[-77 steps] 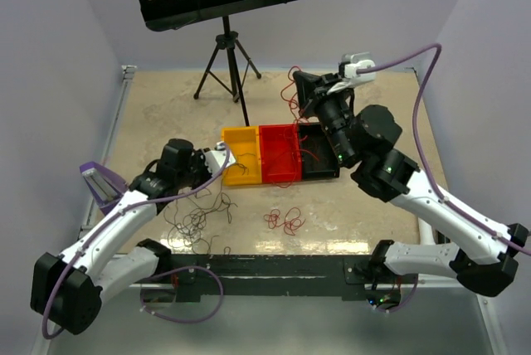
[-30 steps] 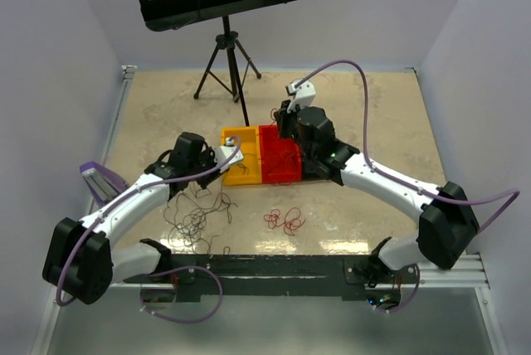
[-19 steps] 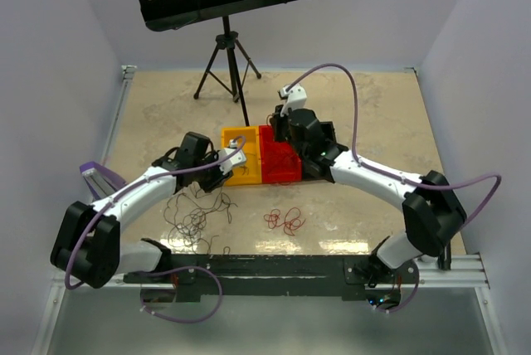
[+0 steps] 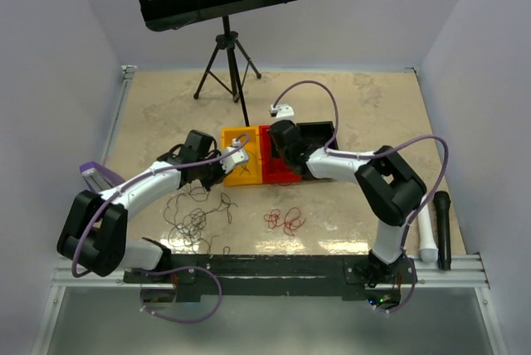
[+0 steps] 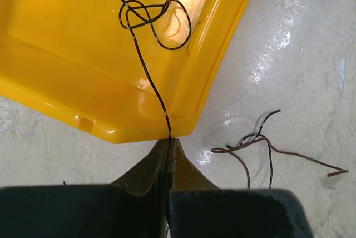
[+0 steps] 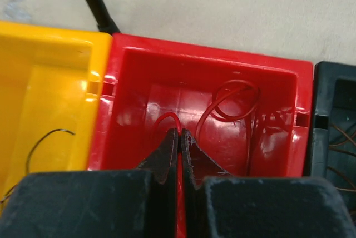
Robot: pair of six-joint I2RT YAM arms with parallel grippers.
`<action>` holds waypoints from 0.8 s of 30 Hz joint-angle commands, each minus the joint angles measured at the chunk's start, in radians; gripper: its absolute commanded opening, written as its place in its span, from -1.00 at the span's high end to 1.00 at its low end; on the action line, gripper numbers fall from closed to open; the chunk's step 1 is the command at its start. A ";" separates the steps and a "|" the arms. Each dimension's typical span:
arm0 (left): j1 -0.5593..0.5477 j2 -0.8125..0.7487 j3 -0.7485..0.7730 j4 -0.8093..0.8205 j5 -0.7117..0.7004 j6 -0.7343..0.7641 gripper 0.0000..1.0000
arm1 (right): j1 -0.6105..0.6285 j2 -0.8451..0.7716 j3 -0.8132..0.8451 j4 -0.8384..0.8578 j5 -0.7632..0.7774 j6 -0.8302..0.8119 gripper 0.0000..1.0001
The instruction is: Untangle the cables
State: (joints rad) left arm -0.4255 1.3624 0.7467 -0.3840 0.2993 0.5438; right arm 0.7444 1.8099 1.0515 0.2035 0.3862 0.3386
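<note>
The tabletop (image 4: 348,106) carries a yellow bin (image 4: 245,175), a red bin (image 4: 278,177) and a black bin (image 4: 319,132) side by side. Loose black cables (image 4: 192,221) and a red bunch (image 4: 284,221) lie near the front edge (all hair-thin and curly). The left fingers (image 5: 149,167) are closed on a black cable (image 5: 146,71) that is knotted inside the yellow bin. The right fingers (image 6: 166,150) pinch a red cable (image 6: 167,117) in the red bin.

Red bin (image 6: 167,77): looped red cables (image 6: 231,102), one pinched at closed right gripper (image 6: 180,133) tips. Yellow bin (image 6: 55,82), left: one black cable (image 6: 44,140). Black bin (image 6: 329,90), right: brown cables (image 6: 342,138).
</note>
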 commanded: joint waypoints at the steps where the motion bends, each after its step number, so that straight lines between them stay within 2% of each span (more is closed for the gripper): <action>1: 0.005 -0.042 0.000 0.017 0.001 0.018 1.00 | -0.007 0.048 0.088 -0.055 0.049 0.043 1.00; 6: 0.005 -0.089 -0.006 -0.003 -0.008 0.022 1.00 | -0.007 0.022 0.119 -0.087 0.048 0.053 0.99; 10: 0.005 -0.166 0.019 -0.038 -0.014 0.013 1.00 | -0.007 -0.076 0.130 -0.095 0.014 0.040 0.52; 12: 0.005 -0.204 0.048 -0.068 -0.012 0.007 1.00 | -0.005 -0.113 0.136 -0.110 0.003 0.034 0.15; 14: 0.005 -0.246 0.077 -0.102 -0.006 0.001 1.00 | -0.005 -0.153 0.133 -0.122 -0.015 0.030 -0.10; 19: 0.005 -0.353 0.141 -0.191 -0.008 -0.002 1.00 | -0.005 -0.285 0.085 -0.151 -0.033 0.033 -0.43; 24: 0.005 -0.434 0.190 -0.260 -0.051 0.007 1.00 | 0.038 -0.490 -0.065 -0.180 -0.090 0.117 -0.52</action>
State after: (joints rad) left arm -0.4255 0.9798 0.8776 -0.5709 0.2798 0.5426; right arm 0.7433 1.4673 1.0866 0.0608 0.3470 0.3847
